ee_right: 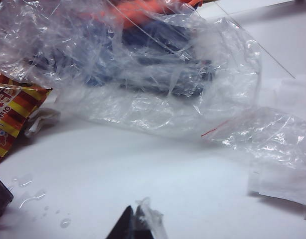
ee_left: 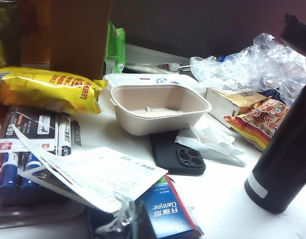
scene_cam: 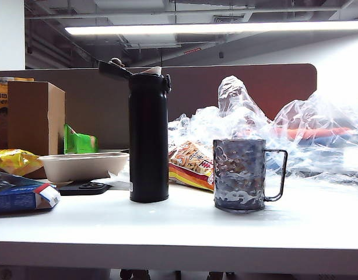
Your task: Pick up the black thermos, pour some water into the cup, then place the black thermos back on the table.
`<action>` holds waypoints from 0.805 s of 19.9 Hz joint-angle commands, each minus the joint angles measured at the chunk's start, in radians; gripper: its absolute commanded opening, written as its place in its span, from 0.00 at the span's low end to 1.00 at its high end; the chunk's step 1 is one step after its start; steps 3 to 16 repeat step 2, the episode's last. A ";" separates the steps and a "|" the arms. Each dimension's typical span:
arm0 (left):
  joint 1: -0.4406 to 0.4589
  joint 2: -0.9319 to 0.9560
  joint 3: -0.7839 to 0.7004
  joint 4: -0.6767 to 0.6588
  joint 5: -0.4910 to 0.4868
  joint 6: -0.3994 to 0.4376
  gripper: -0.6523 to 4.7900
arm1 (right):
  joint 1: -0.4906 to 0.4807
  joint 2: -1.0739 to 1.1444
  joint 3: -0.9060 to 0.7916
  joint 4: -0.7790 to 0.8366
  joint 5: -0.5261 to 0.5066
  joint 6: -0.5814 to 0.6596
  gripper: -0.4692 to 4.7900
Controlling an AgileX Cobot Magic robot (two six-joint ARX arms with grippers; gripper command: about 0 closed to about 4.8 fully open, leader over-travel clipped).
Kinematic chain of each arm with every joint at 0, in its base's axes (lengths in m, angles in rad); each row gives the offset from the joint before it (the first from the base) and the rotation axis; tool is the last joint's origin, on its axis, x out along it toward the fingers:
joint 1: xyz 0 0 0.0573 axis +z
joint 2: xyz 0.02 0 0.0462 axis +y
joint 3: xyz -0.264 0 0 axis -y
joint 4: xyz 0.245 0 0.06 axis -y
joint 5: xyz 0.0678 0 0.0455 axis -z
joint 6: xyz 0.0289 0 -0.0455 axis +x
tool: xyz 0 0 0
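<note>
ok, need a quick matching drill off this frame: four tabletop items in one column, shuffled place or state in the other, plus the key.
Things:
1. black thermos
2. cup
3. beige tray
4. black phone

Place or state:
A. lying flat, camera lenses up, just in front of the tray
B. upright, flip lid hinged open
C. open-topped, nothing visible inside, left of the thermos in the exterior view
D. upright, right of the thermos, wire handle pointing right in the exterior view

Pairs: 1-B, 2-D, 3-C, 4-A

No gripper touches any of these.
</note>
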 commanded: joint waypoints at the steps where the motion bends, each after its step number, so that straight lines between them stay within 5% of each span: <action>1: 0.002 0.000 0.001 0.009 0.000 0.002 0.11 | -0.001 -0.001 -0.005 0.006 -0.001 0.003 0.09; 16: 0.002 0.000 0.001 0.009 0.000 0.002 0.11 | -0.001 -0.001 -0.005 0.006 -0.001 0.003 0.10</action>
